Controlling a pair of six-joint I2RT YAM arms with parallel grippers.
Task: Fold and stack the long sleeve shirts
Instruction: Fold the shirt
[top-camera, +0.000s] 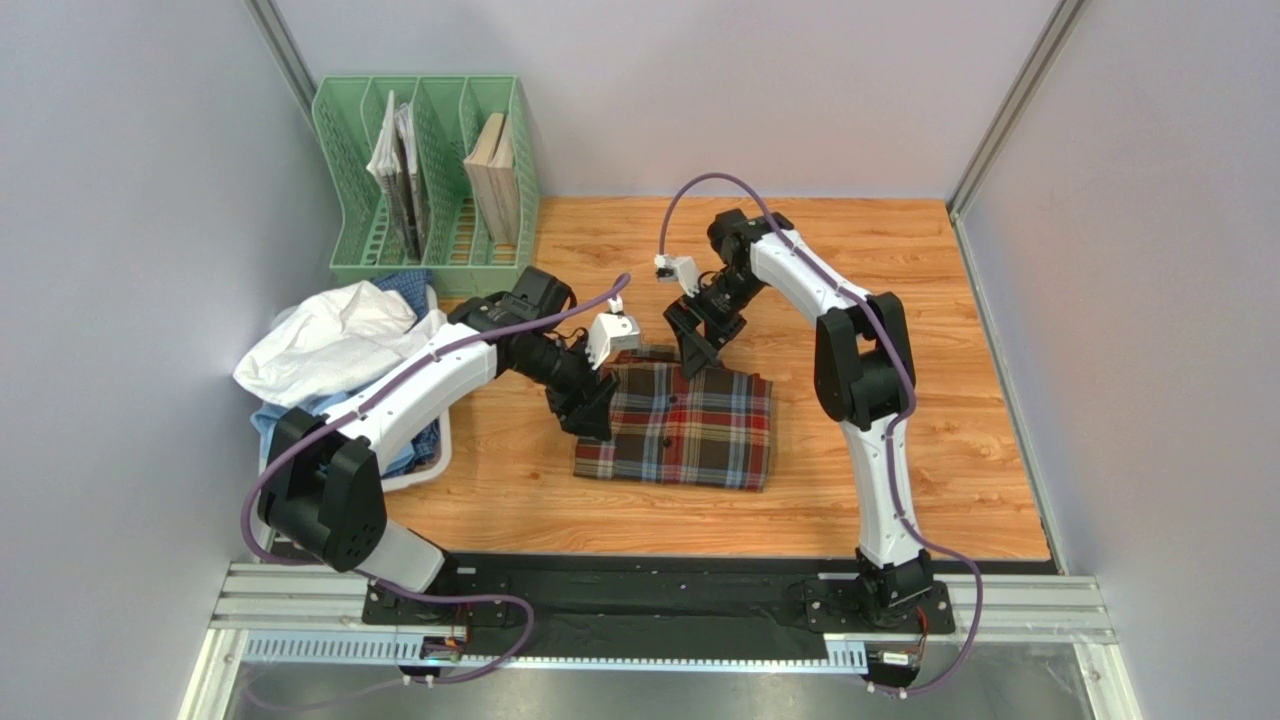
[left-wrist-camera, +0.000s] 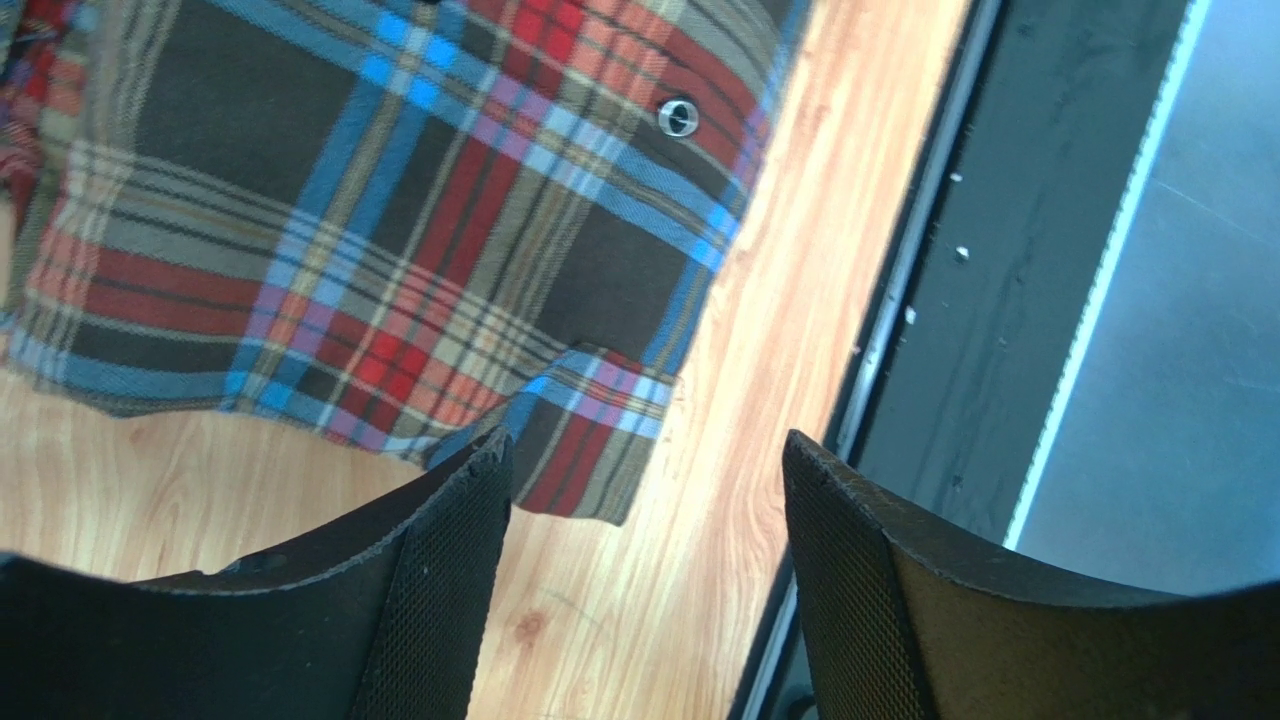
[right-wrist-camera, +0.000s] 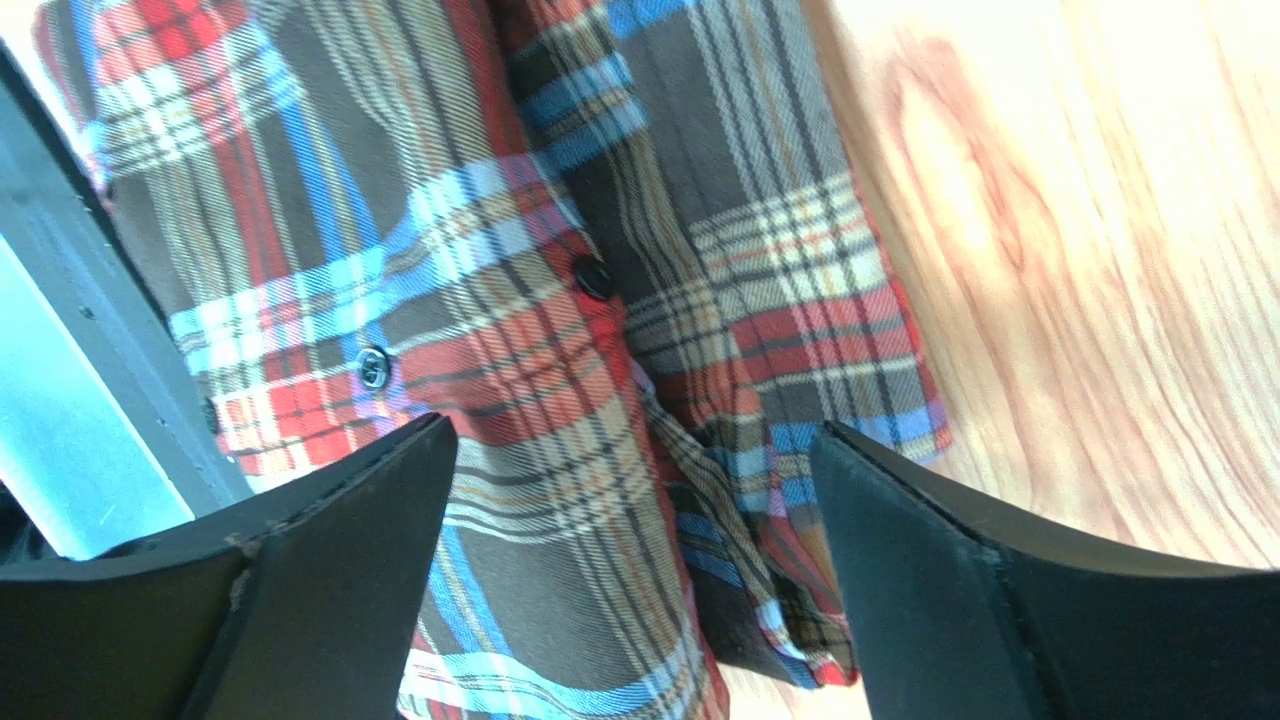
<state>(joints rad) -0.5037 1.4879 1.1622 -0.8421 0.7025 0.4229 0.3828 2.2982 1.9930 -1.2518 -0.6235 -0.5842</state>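
Observation:
A tartan long sleeve shirt (top-camera: 684, 428) in red, brown and blue lies folded into a rectangle on the wooden table. My left gripper (top-camera: 594, 408) hovers at its left edge, jaws open. In the left wrist view the left gripper (left-wrist-camera: 646, 480) holds nothing, with bare wood below and a shirt corner (left-wrist-camera: 586, 450) by one finger (left-wrist-camera: 436, 570). My right gripper (top-camera: 699, 353) is over the shirt's far edge, open. In the right wrist view the right gripper (right-wrist-camera: 631, 450) straddles the buttoned placket (right-wrist-camera: 496, 345) without pinching it. A white shirt (top-camera: 331, 338) lies heaped at the left.
A white basket (top-camera: 428, 458) at the left holds the heap, with blue cloth (top-camera: 403, 285) under it. A green file rack (top-camera: 428, 165) with papers stands at the back left. Grey walls close both sides. A black rail (left-wrist-camera: 962, 300) runs along the table's near edge.

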